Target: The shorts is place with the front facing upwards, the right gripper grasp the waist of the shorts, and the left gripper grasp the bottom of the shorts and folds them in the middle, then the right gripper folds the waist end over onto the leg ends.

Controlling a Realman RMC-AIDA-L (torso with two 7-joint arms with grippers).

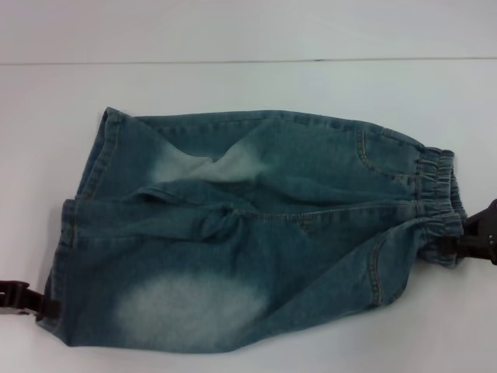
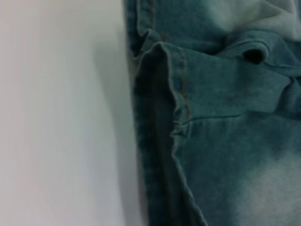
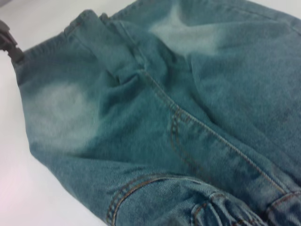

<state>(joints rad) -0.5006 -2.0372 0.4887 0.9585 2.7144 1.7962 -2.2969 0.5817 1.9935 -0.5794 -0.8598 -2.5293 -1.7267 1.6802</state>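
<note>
A: Shorts (image 1: 256,233)?
B: Flat on worktop (image 1: 233,85), spanning both end effectors.
A: Grips?
B: Right end effector (image 1: 458,242) clamps waist (image 1: 436,203); left end effector (image 1: 43,307) pinches near leg hem (image 1: 66,256).

No text, label, brand, number or sign can be read anywhere — not on the shorts (image 1: 256,233), nor on the left gripper (image 1: 35,303) or the right gripper (image 1: 466,237) where they meet the denim.
</note>
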